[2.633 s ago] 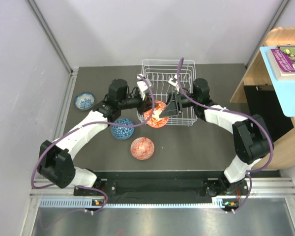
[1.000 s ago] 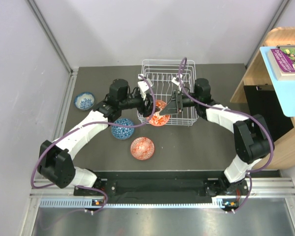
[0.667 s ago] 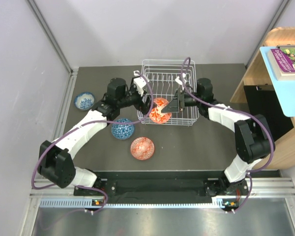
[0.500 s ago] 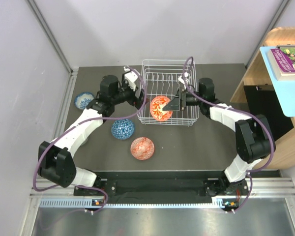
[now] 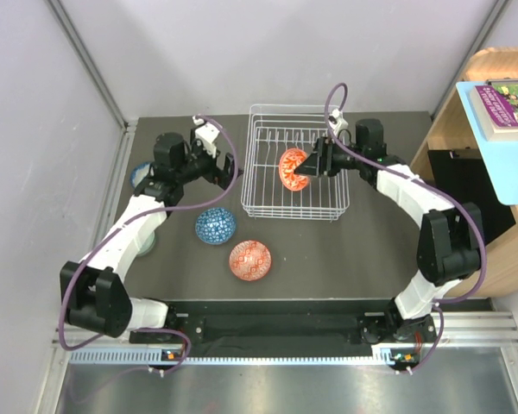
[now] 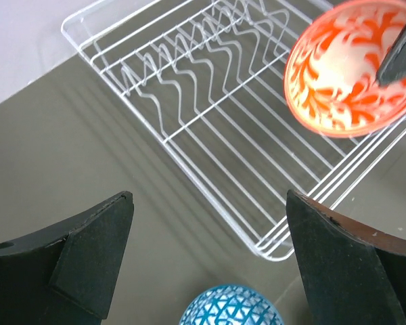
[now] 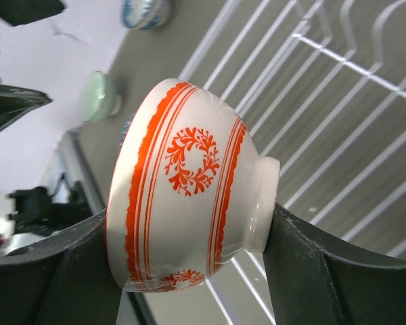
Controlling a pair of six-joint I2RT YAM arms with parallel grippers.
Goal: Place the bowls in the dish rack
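Note:
The white wire dish rack (image 5: 295, 200) stands at the table's back middle. My right gripper (image 5: 306, 164) is shut on an orange-red bowl (image 5: 291, 169), holding it on edge above the rack's prongs (image 6: 183, 68). In the right wrist view that bowl (image 7: 189, 203) is clamped rim-to-foot between the fingers (image 7: 304, 271). My left gripper (image 5: 226, 166) hangs open and empty left of the rack, above a blue bowl (image 6: 230, 310). On the table lie the blue bowl (image 5: 216, 225), an orange-red bowl (image 5: 250, 260) and a blue-and-white bowl (image 5: 142, 178). A pale green bowl (image 7: 98, 96) shows in the right wrist view.
A wooden shelf unit (image 5: 466, 147) with a book (image 5: 505, 103) on a blue panel stands at the right. Grey walls close the table at the left and back. My left arm (image 5: 129, 224) crosses the left side over the bowls.
My left gripper opened, let go of the orange-red bowl and drew back left out of the rack. My right gripper carried that bowl farther back over the rack.

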